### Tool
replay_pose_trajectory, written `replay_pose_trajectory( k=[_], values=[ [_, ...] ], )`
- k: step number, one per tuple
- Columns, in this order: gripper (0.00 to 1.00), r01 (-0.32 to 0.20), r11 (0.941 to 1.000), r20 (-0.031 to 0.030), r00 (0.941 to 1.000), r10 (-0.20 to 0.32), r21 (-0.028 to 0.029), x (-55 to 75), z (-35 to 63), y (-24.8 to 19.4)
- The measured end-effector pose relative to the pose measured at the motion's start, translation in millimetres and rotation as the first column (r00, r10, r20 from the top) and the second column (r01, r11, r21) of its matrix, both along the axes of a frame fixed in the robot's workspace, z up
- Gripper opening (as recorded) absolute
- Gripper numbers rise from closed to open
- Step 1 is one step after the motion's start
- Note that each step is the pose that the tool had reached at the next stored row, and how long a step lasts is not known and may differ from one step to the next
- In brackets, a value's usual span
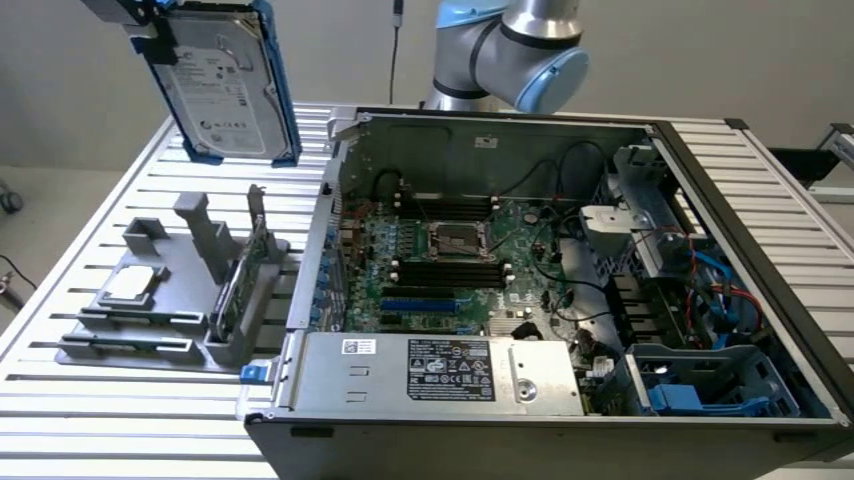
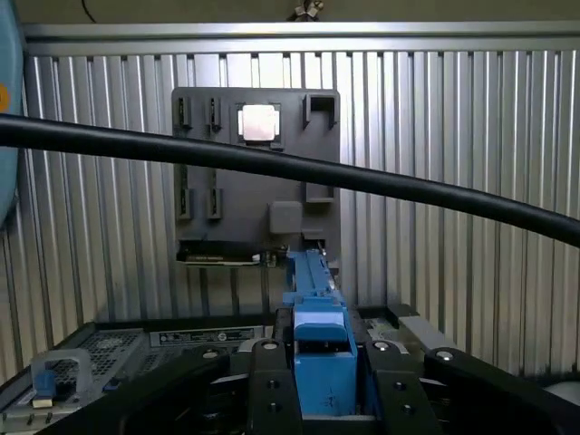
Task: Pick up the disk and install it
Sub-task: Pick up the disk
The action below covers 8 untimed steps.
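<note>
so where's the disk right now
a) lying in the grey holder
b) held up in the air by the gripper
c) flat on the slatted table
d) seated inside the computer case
B: the disk hangs tilted in the air above the grey holder, outside the computer case, and the wrist view shows the gripper clamped on its blue rail.

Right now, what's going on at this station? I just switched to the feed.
The arm's end effector is shut on the disk, with a blue side rail between its fingers. It holds the disk in the air above the slatted table, to the exterior view's left of the open computer case. The disk is clear of the grey holder, where the square chip and green card sit. It is not yet in the case.
</note>
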State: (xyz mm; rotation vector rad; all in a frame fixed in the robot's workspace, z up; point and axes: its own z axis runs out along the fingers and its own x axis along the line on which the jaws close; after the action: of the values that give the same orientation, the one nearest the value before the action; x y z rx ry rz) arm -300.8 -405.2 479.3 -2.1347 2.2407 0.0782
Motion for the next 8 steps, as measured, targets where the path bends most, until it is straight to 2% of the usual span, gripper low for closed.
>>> replay_pose_trajectory(
  k=[8],
  values=[
    [0.33,0.000,1.0000,-0.0035,1.0000,0.000,0.0001,36.5,7.0,-14.9]
  ],
)
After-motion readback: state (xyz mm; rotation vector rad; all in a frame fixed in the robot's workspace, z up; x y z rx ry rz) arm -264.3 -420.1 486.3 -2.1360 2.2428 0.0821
